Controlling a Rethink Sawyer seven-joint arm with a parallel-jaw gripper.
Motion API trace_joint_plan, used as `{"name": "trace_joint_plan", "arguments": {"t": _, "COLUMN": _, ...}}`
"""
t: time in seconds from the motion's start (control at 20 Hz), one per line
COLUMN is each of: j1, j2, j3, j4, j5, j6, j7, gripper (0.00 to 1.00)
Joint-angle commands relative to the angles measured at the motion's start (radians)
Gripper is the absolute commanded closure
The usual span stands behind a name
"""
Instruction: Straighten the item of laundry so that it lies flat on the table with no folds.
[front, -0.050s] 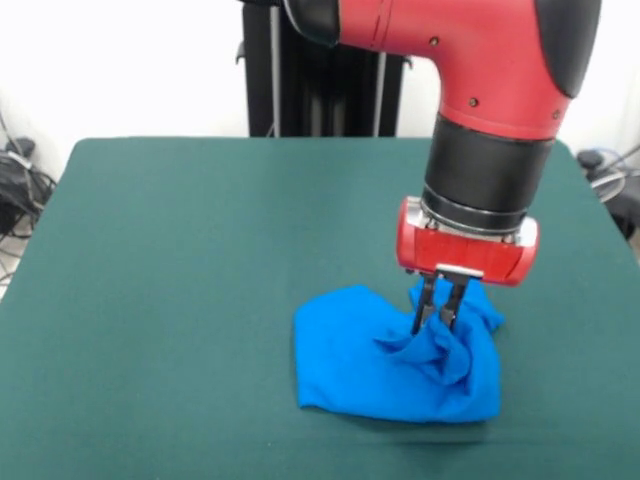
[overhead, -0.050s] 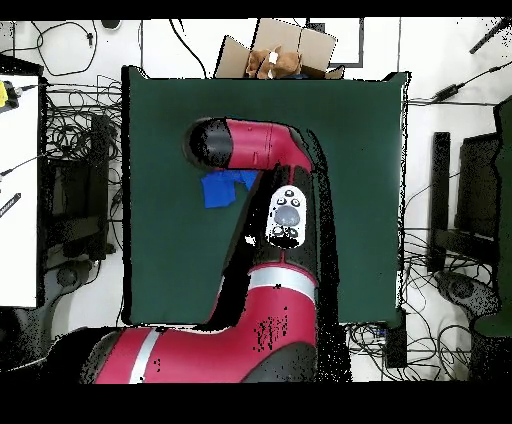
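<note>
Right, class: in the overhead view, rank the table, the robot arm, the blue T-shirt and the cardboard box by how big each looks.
Largest to smallest:
1. Table
2. Robot arm, though it sits nearer the camera
3. Cardboard box
4. Blue T-shirt, partly hidden by the arm, so 3 and 4 are unsure

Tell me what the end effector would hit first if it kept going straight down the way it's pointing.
The end effector points down into the bunched blue T-shirt, its fingers close together at a raised fold. It would likely press that fabric first, then the green table beneath it.
</note>
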Motion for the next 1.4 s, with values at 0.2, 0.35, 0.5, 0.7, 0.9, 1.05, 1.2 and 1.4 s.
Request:
{"name": "trace_joint_plan", "arguments": {"t": 0.2, "j1": 0.006, "j2": 0.217, "j3": -0.026, "j4": -0.568, "j5": -0.004, "j6": 0.374, "j7": 0.14, "gripper": 1.0}}
{"name": "trace_joint_plan", "arguments": {"t": 0.35, "j1": -0.003, "j2": 0.331, "j3": -0.022, "j4": -0.787, "j5": -0.022, "j6": 0.49, "j7": 0.118, "gripper": 1.0}}
{"name": "trace_joint_plan", "arguments": {"t": 0.5, "j1": -0.006, "j2": 0.421, "j3": -0.02, "j4": -0.952, "j5": -0.034, "j6": 0.57, "j7": 0.092, "gripper": 1.0}}
{"name": "trace_joint_plan", "arguments": {"t": 0.7, "j1": -0.006, "j2": 0.484, "j3": -0.031, "j4": -1.057, "j5": -0.03, "j6": 0.602, "j7": 0.088, "gripper": 1.0}}
{"name": "trace_joint_plan", "arguments": {"t": 0.9, "j1": -0.004, "j2": 0.509, "j3": -0.045, "j4": -1.09, "j5": -0.029, "j6": 0.595, "j7": 0.081, "gripper": 1.0}}
{"name": "trace_joint_plan", "arguments": {"t": 1.05, "j1": -0.009, "j2": 0.5, "j3": -0.034, "j4": -1.073, "j5": -0.02, "j6": 0.576, "j7": 0.061, "gripper": 1.0}}
{"name": "trace_joint_plan", "arguments": {"t": 1.2, "j1": -0.023, "j2": 0.488, "j3": -0.002, "j4": -1.038, "j5": -0.005, "j6": 0.535, "j7": 0.026, "gripper": 1.0}}
{"name": "trace_joint_plan", "arguments": {"t": 1.4, "j1": -0.074, "j2": 0.273, "j3": 0.025, "j4": -0.672, "j5": -0.001, "j6": 0.381, "j7": -0.007, "gripper": 1.0}}
